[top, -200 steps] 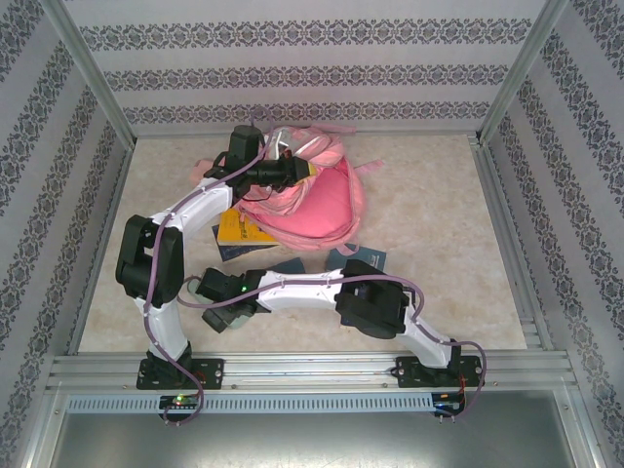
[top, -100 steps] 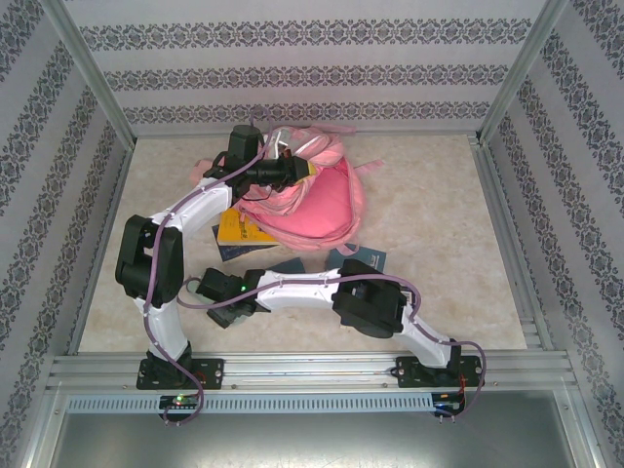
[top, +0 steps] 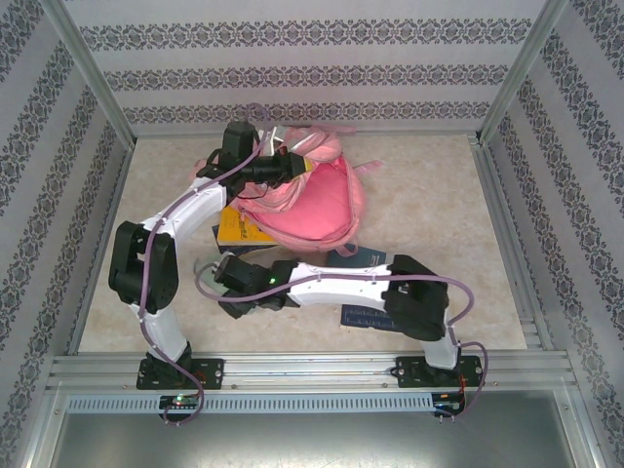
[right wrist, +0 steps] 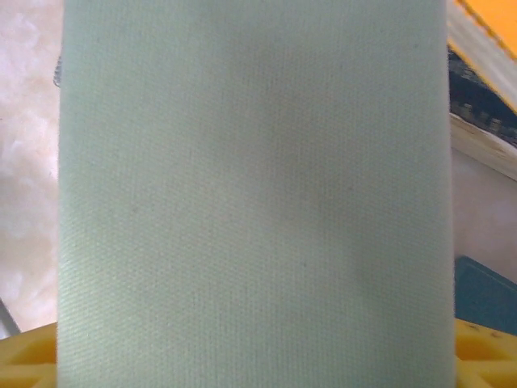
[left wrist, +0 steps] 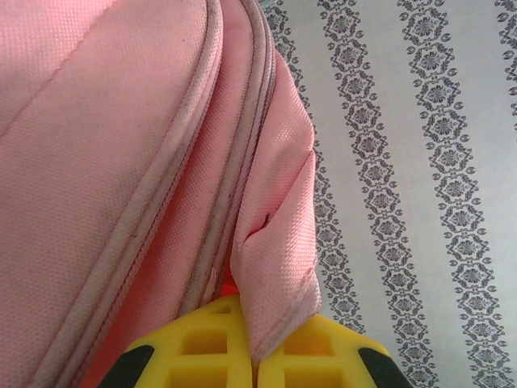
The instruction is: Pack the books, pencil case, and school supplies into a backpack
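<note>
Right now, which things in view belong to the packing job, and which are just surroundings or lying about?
Job:
backpack, pinched by the left gripper
pencil case, in the right gripper
yellow book
navy book

Not the job:
patterned wall
metal frame

Overall light: bright, even and diffuse from above; the cream marbled tabletop (top: pixel 439 214) looks pale and slightly washed out.
Shadows: soft and faint; a narrow dark one hugs the near edge of the large pink fabric backpack (top: pixel 322 205).
Glare: mild sheen on the glossy white robot arm casing (top: pixel 336 283) in front of the backpack.
Overhead sharpness: a little soft throughout; the grey metal frame posts (top: pixel 90 76) on either side of the backpack lean outward, a wide-lens bend.
Left wrist view: backpack weave crisp; patterned grey wall (left wrist: pixel 428 162) right of the backpack slightly soft.
Right wrist view: pale mint-green woven pencil case (right wrist: pixel 250 194) extremely close, its texture blurred.
</note>
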Robot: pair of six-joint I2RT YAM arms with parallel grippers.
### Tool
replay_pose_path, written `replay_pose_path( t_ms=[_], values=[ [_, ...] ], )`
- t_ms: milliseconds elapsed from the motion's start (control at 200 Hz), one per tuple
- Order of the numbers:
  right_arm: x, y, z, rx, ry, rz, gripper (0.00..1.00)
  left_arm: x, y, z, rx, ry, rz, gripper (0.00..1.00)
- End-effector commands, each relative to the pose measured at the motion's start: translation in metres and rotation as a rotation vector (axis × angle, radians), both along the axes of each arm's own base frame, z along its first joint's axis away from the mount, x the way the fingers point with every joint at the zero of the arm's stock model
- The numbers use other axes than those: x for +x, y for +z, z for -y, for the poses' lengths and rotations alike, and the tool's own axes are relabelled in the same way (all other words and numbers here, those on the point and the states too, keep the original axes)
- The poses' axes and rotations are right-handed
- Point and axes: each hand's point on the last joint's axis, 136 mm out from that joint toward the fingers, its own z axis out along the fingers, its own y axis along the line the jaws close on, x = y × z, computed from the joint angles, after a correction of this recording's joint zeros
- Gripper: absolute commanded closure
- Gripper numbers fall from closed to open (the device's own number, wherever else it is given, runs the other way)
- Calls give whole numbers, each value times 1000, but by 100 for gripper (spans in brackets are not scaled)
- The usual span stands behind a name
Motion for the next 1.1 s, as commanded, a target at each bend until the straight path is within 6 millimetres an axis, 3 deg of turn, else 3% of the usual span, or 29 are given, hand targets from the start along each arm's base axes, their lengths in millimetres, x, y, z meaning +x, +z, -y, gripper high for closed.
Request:
replay_pose_path(
  t_ms=[0,200,355,500,664,834,1094],
  values=[
    [4,14,29,-1,-51,31,29,3,39,-14,-14,19,116,100],
    [-1,31,85,24,-125,42,30,7,46,-25,-11,43,131,100],
    [5,51,129,92,-209,54,31,8,53,-28,-28,42,141,100],
    [23,67,171,156,-307,69,33,4,73,-24,-46,17,185,100],
    [55,68,208,160,-423,35,35,3,86,-19,27,-1,221,100],
    [93,66,220,136,-488,-4,34,7,102,-17,35,4,230,100],
    [144,66,198,136,-458,-76,34,6,114,-7,119,-42,250,100]
  ],
)
